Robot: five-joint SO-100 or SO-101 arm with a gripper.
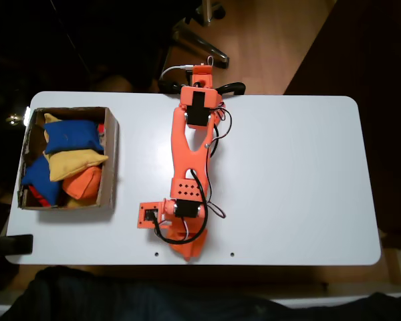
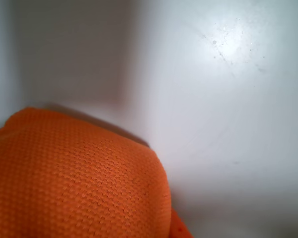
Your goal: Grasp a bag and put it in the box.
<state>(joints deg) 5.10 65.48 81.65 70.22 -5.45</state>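
The bag is bright-orange woven fabric, seen very close in the lower left of the wrist view, lying on the white table. In the fixed view the orange arm reaches from its base at the table's back to the front edge, with the gripper low over the table there. The wrist hides its jaws, and I cannot tell the bag apart from the orange arm at that spot. The brown cardboard box stands at the table's left end, well left of the gripper.
Inside the box lie a blue beanbag, a yellow one, another blue one and a darker orange one. The white table lies bare to the right of the arm. Its front edge is just beyond the gripper.
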